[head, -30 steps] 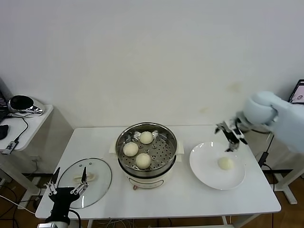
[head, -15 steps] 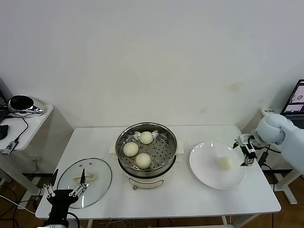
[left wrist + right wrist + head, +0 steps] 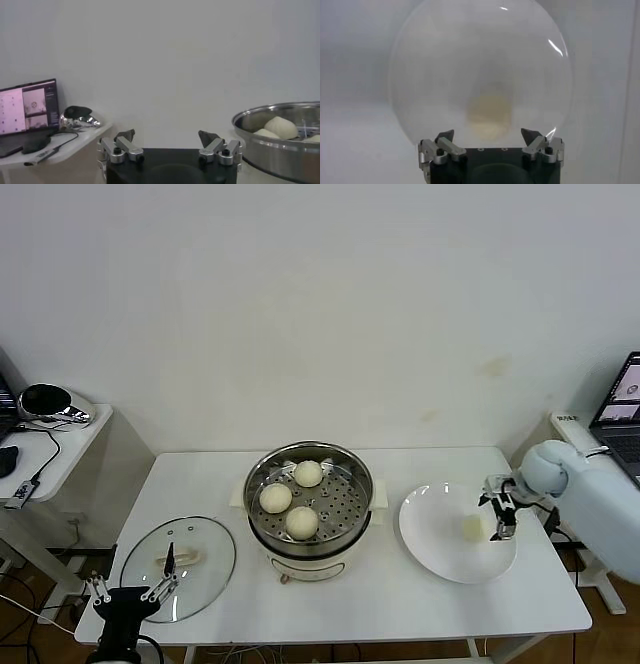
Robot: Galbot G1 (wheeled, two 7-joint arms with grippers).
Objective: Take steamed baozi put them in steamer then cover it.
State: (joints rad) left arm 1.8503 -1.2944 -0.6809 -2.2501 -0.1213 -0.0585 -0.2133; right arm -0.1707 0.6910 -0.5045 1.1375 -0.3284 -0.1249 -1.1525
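Three cream-white baozi (image 3: 300, 494) lie on the perforated tray of the shiny steamer (image 3: 340, 509) at the table's middle. The steamer's rim, with three baozi inside, also shows in the left wrist view (image 3: 280, 132). A fourth baozi (image 3: 473, 527) lies on the white plate (image 3: 435, 544) to the right. My right gripper (image 3: 497, 515) is open at the plate's right side, just beside that baozi, which shows ahead of it in the right wrist view (image 3: 489, 113). The glass cover (image 3: 178, 569) lies flat at the front left. My left gripper (image 3: 128, 590) is open and empty at the cover's front edge.
A side table (image 3: 70, 446) with a dark round object and cables stands at the far left. A laptop (image 3: 622, 412) stands at the far right. The table's front edge (image 3: 330, 634) runs below the steamer.
My right gripper has come down from above the plate's far right to the plate's right side, beside the baozi. My left gripper has shifted slightly.
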